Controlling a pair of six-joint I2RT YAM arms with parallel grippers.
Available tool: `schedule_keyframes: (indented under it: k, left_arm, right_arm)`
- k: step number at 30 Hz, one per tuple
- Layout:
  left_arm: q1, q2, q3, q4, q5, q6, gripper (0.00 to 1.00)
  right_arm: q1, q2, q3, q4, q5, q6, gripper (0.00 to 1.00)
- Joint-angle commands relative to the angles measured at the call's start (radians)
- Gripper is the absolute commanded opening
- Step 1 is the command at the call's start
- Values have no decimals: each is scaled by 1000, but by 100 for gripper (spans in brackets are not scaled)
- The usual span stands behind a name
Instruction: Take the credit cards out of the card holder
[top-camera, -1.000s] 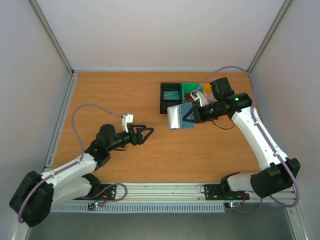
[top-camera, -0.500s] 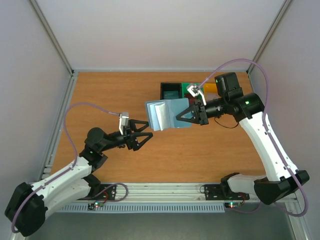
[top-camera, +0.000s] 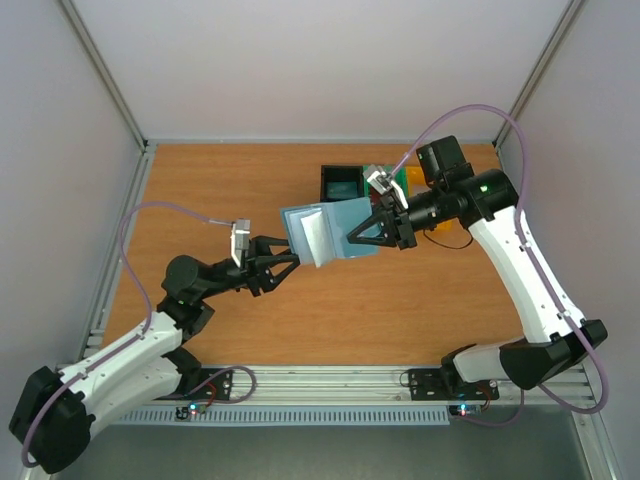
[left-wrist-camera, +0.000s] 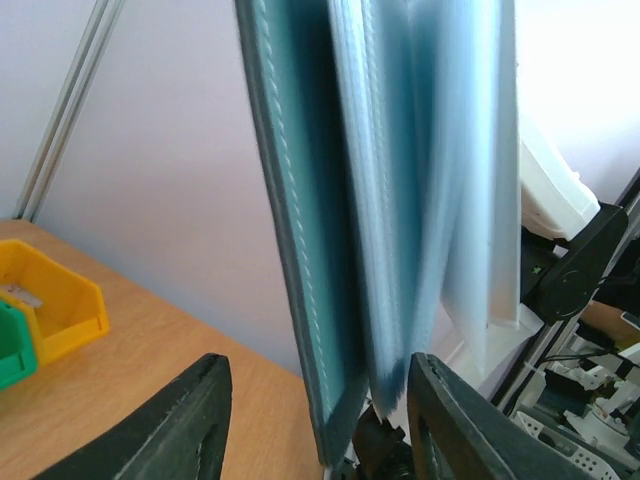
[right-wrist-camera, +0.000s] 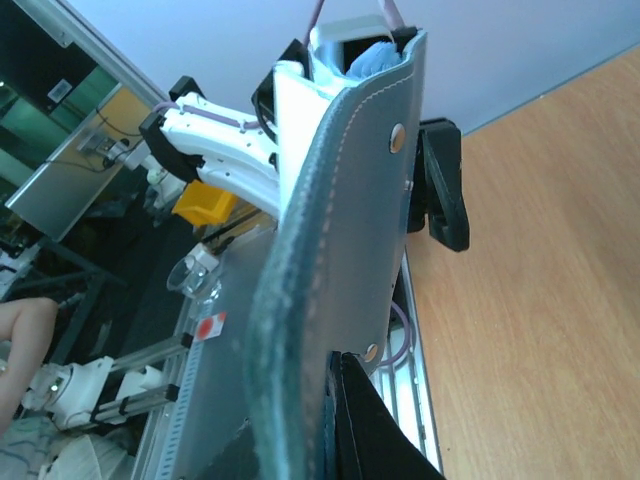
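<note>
The blue-grey card holder (top-camera: 322, 232) hangs in the air above the table's middle, fanned open with its lighter blue pockets facing left. My right gripper (top-camera: 366, 232) is shut on its right edge; in the right wrist view the cover (right-wrist-camera: 345, 240) stands mid-frame and the gripper (right-wrist-camera: 335, 400) pinches it. My left gripper (top-camera: 284, 262) is open just below and left of the holder. In the left wrist view the holder's lower edge (left-wrist-camera: 330, 250) stands between the gripper's (left-wrist-camera: 320, 420) spread fingers, apart from both. No credit cards show; they are hidden or out of view.
A black bin (top-camera: 342, 184) and a green bin (top-camera: 403, 178) stand at the back of the table behind the holder. A yellow bin (left-wrist-camera: 45, 300) shows in the left wrist view beside the green one (left-wrist-camera: 8, 345). Grey walls enclose the table.
My right gripper has lifted the holder off the table and carried it left, and it has fanned open. My left gripper has risen up to the holder's lower edge.
</note>
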Motion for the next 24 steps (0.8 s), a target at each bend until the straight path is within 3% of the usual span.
schedule_keyframes:
  k: [1,5,11,15,19,22,24]
  left_arm:
    - [-2,-23,39,105,-3,34,50]
    - [-3,-10,49,107,-18,36,40]
    - [-3,0,51,112,-36,47,36]
    - [-2,6,52,127,-8,64,19]
    - [-33,10,55,189,7,59,5]
    - [-47,8,49,156,-12,62,0]
    - [-44,-12,46,57,-50,58,0]
  right_arm:
    - [13,12,16,-75,-24,-81,2]
    - [35,26,23,-104,-31,-103,2]
    - [81,45,36,-155,-28,-155,4]
    - [84,54,32,-155,-32,-177,4]
    - [95,80,-9,14,22,-31,6]
    - [99,75,-86,224,149,125,15]
    - [98,67,-120,293,238,172,28]
